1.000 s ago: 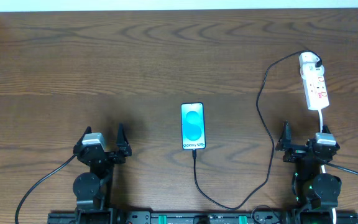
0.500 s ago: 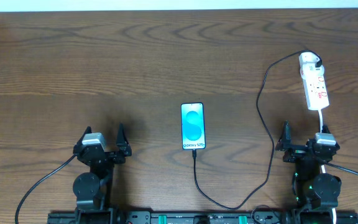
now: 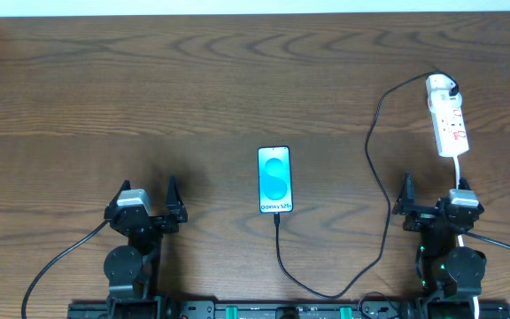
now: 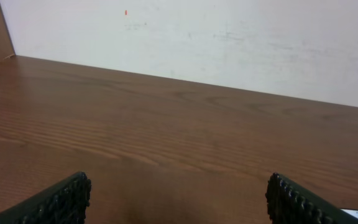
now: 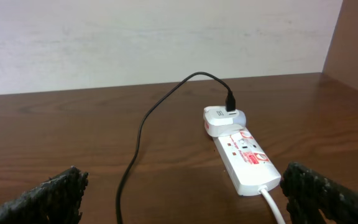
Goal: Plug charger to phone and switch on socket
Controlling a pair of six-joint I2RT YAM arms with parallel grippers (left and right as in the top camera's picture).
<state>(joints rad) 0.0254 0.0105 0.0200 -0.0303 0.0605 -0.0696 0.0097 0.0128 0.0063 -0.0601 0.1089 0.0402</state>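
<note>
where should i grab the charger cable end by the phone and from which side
Probably the small plug tip of the charger, right at the phone's near edge. Come straight down from above, straddling it sideways: it lies flat on the table, in line with the phone, with bare wood on both sides.

Both arms sit folded low at the near edge of the worktop (image 3: 237,89), 1 on each side and well apart. The left hand (image 3: 146,202) points toward the far edge, its 2 fingers (image 4: 58,200) spread wide with nothing between them. The right hand (image 3: 432,202) faces the same way, its 2 fingers (image 5: 328,194) parted just as wide and empty. In each wrist view only the dark, ribbed fingertips show, at the lower corners of the frame.
</note>
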